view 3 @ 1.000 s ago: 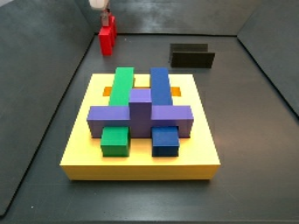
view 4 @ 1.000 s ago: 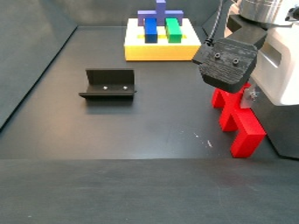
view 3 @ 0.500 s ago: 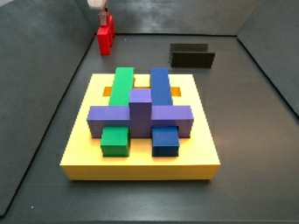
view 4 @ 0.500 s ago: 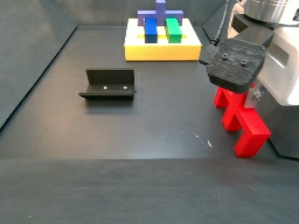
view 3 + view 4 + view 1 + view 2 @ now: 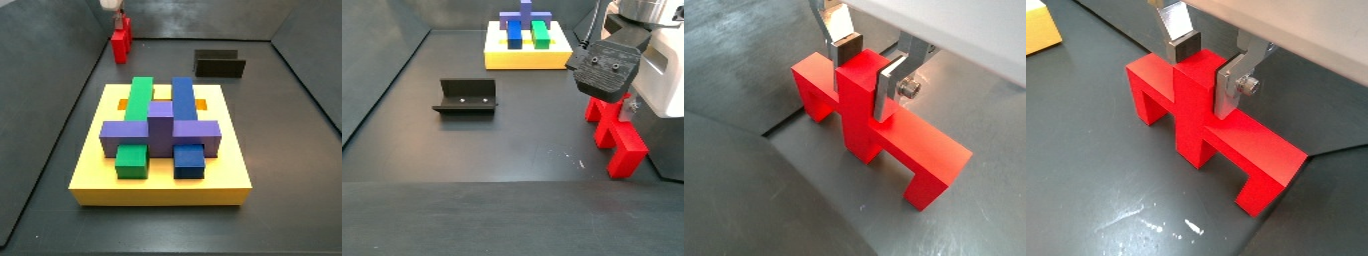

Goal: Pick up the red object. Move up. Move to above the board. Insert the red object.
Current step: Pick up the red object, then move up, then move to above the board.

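The red object [image 5: 1207, 120] stands on the dark bench [image 5: 489, 150], well apart from the board [image 5: 527, 55] at twelve o'clock. Rigid, smooth plastic (likely light, slippery), its central post suits gripping. The claw [image 5: 1207, 60] straddles that post, plates touching its sides.

The tool [image 5: 1209, 68] straddles the central post of the red plastic arch-like block [image 5: 1207, 125], near one edge of the surface [image 5: 489, 150]. The dark L-shaped fixture [image 5: 468, 97] stands apart toward the opposite edge. The thick yellow slotted board [image 5: 523, 58] lies beyond both.
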